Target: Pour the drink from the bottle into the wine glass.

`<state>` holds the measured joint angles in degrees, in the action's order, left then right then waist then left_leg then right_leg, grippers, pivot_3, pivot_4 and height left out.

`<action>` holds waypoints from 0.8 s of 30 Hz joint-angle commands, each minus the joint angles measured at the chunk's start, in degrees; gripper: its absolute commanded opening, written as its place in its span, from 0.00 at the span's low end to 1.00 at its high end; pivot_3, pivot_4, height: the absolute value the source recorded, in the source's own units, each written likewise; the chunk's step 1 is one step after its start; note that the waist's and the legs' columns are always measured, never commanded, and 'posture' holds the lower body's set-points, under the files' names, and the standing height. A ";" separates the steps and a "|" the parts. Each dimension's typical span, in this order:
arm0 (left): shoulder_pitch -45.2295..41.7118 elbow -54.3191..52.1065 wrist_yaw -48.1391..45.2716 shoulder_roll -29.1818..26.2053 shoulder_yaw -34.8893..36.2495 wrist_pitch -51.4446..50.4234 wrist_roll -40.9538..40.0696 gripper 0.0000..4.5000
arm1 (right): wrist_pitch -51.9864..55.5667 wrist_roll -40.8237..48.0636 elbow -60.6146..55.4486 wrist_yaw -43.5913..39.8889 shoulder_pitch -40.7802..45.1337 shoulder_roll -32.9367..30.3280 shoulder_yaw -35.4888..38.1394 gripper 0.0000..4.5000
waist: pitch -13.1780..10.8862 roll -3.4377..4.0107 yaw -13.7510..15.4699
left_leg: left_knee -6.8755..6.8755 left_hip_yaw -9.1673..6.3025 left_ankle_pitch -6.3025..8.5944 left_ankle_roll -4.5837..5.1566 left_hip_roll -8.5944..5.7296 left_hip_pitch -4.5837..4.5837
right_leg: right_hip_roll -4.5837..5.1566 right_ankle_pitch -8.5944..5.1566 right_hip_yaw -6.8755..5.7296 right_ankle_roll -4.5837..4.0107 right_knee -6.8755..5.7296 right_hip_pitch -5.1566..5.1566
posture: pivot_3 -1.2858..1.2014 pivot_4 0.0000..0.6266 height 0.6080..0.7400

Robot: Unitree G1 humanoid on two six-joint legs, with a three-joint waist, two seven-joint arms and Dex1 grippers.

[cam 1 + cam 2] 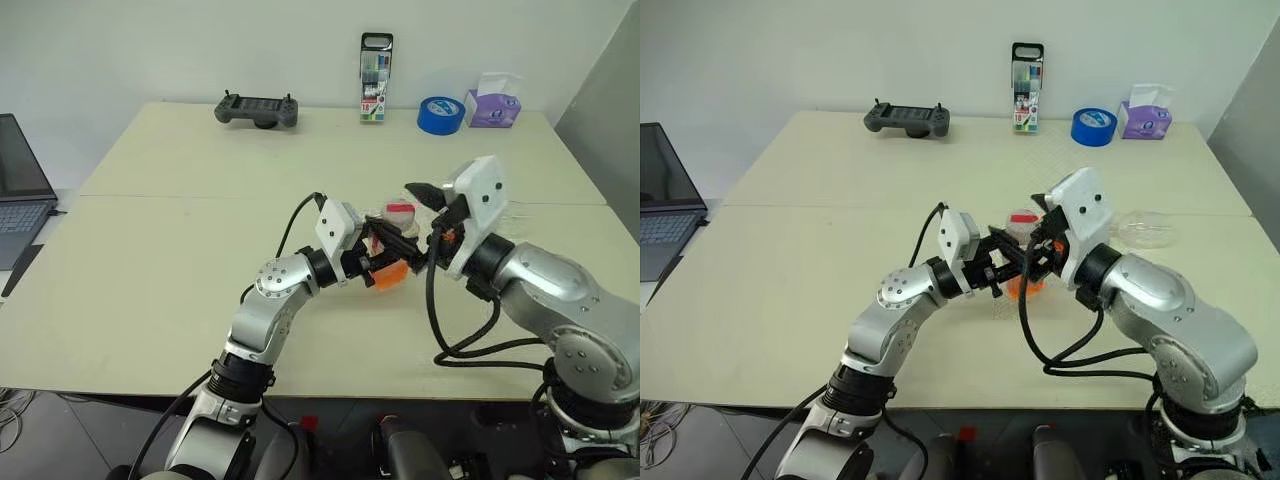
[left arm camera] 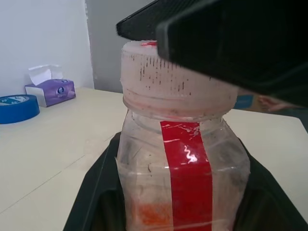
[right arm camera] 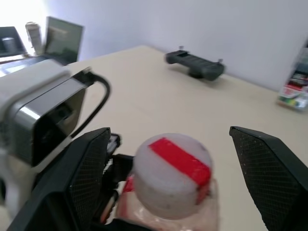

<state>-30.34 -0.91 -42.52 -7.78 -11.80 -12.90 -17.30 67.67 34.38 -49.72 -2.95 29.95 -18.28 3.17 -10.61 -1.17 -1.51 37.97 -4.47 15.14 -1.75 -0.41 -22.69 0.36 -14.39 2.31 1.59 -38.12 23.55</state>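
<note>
In the left eye view, the bottle [image 1: 392, 245] is seen held above the middle of the desk [image 1: 150, 260] by the left gripper [image 1: 390, 262], whose fingers are clamped tight on its body, with the orange drink [image 1: 390, 275] visible low inside. The right gripper [image 1: 425, 215] is poised at the pinkish cap [image 1: 400, 211], and the wine glass [image 1: 512, 216] is made out faintly on the desk just behind the right arm. In the right eye view, the same grouping is shown, the glass bowl [image 1: 1145, 230] standing clear of both grippers; a game controller [image 1: 906, 119], a marker case [image 1: 1027, 87], a blue tape roll [image 1: 1093, 126] and a tissue box [image 1: 1145, 118] are lined along the far edge. In the left wrist view, the bottle's red label stripe [image 2: 187, 178] is framed closely between the clamped fingers. In the right wrist view, the right gripper's fingers [image 3: 84, 168] are spread wide on either side of the cap without touching it, so nothing is held by them. The cap is judged still seated; if it is regripped off-centre, the bottle could be twisted within the left gripper's hold and drink spilled, and the nearby glass could be toppled by the right forearm.
</note>
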 commanded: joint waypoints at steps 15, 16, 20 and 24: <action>-3.09 2.18 -0.91 0.28 1.47 3.77 0.36 0.42 | 18.30 -10.93 -8.06 15.90 6.40 13.37 -3.76 0.94 | 0.03 0.05 -0.18 | -0.03 -0.02 0.00 0.00 -0.01 -0.02 | -0.01 0.00 -0.02 -0.01 0.02 0.04 | 0.52 0.24 1.00; -3.10 2.17 -0.87 0.30 1.47 3.76 0.40 0.42 | 18.87 -11.37 -8.61 15.95 6.55 13.33 -3.85 0.94 | 0.03 0.05 -0.19 | -0.04 -0.01 0.00 0.00 -0.01 -0.02 | -0.01 0.00 -0.02 -0.01 0.03 0.04 | 0.52 0.24 1.00; -3.05 2.09 -0.85 0.25 1.48 3.75 0.55 0.42 | 21.06 -13.46 -9.70 16.59 7.19 13.97 -4.16 0.90 | 0.03 0.06 -0.21 | -0.04 -0.01 0.00 0.01 -0.01 -0.02 | -0.01 0.00 -0.02 -0.01 0.02 0.05 | 0.52 0.24 1.00; -2.98 1.96 -0.77 0.34 1.41 3.72 0.79 0.42 | 22.02 -15.31 -9.42 17.05 7.90 14.48 -4.60 0.66 | 0.03 0.06 -0.25 | -0.04 -0.02 0.00 0.01 0.00 -0.02 | -0.01 0.00 -0.04 -0.01 0.00 0.05 | 0.52 0.24 1.00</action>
<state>-31.88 2.95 -43.13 -7.61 -10.91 -10.75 -15.81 89.34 22.04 -53.15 12.55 36.97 -3.54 -3.00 -10.58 -1.11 -1.76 37.93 -4.49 15.15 -1.74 -0.41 -22.70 0.35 -14.38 2.28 1.58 -38.11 23.60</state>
